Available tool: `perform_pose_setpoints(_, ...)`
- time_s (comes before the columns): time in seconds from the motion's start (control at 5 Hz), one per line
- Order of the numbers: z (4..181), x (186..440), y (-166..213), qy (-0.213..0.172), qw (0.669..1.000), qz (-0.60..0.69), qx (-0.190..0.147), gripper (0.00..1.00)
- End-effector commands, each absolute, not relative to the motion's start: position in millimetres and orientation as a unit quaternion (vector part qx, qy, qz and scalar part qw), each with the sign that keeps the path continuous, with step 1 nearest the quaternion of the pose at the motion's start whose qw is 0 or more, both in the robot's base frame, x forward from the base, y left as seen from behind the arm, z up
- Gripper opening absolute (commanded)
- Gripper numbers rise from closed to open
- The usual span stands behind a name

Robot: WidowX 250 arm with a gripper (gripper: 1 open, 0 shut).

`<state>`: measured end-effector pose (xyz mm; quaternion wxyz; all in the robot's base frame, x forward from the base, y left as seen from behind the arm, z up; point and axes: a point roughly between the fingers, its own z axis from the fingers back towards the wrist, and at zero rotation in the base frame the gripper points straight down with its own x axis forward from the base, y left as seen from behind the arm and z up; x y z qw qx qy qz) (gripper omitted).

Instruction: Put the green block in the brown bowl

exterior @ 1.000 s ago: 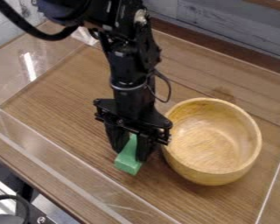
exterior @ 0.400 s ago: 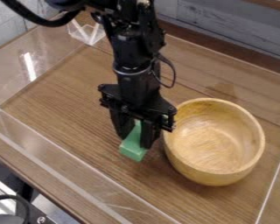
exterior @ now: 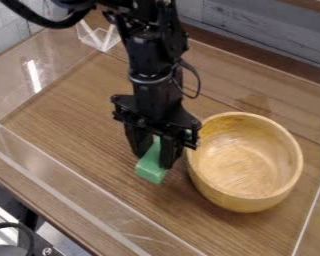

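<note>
Green block is sitting pinched between the gripper fingers, its upper part tucked up betw. the black jaws and only the lower end showing, tilted and poking out below. Compared w/ a sec ago the block's bottom end is looking a touch higher and shifted slightly toward the right of the view; in the earlier pic it was lower, seemingly resting on the table. Change is small tho, and from half a sec ago to now things are looking about the same. Judging by that, the grasp is probably holding and the lift is just getting going, so the carry over the brown bowl is the part still waiting. Bowl is standing just beside the gripper on its right in the view, empty, rim near the block but not touching as far as I can tell. Hard to make out: whether the block's low end is fully clear of the wood or still grazing it, since the shadow is merging w/ the edge. Arm's upper links are getting cut off at the top of the frame, and the block's top end is staying hidden inside the fingers.
</note>
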<state>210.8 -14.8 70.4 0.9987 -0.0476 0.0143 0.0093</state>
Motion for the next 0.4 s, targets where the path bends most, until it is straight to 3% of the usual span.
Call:
perform_pose_setpoints(0.0, 89.0, 221.3, -18.8, -0.021, 0.999, -0.004, -0.049, 0.00)
perform_pose_setpoints(0.2, 90.8, 221.3, -20.2, -0.023, 0.998, -0.006, -0.050, 0.00)
